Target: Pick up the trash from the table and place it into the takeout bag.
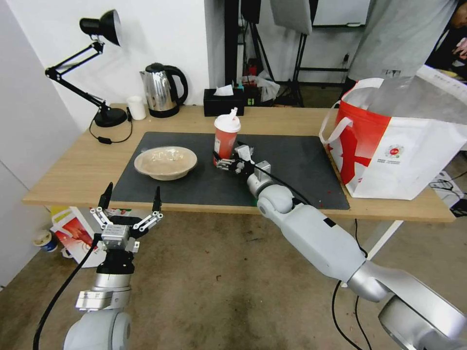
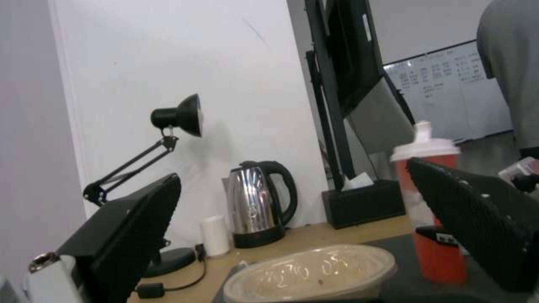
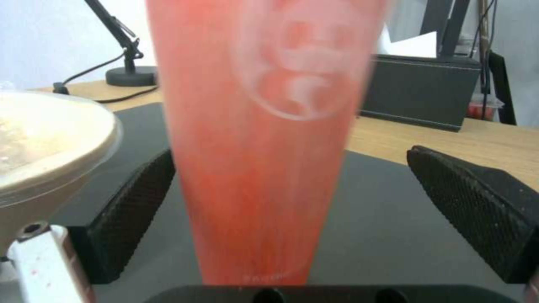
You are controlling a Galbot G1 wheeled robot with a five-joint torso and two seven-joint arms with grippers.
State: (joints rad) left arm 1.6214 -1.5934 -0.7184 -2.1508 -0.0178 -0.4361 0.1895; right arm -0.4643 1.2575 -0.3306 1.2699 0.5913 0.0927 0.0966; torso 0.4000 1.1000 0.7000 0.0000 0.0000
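Two pieces of trash sat on the dark grey rectangular mat (image 1: 272, 170) of the long light-wood counter (image 1: 73, 170) when I checked my feeds: the tall red cup with a white lid (image 1: 225, 138) and, to its left, the shallow beige bowl (image 1: 165, 162). My right gripper (image 1: 227, 163) was low at the cup's base, jaws released, one on either side with the cup between them; one pad looked close to the cup wall, the other stood apart. I judged a good grasp meant centring first, then closing gently on the tapered wall so the upright cup would not tip. My left gripper (image 1: 131, 199) hung before the counter's near edge, jaws spread, empty. The bowl held only crinkled clear plastic film. The large white-and-red boxy takeout bag (image 1: 394, 146) stood open at the counter's right end, its contents hidden from me.
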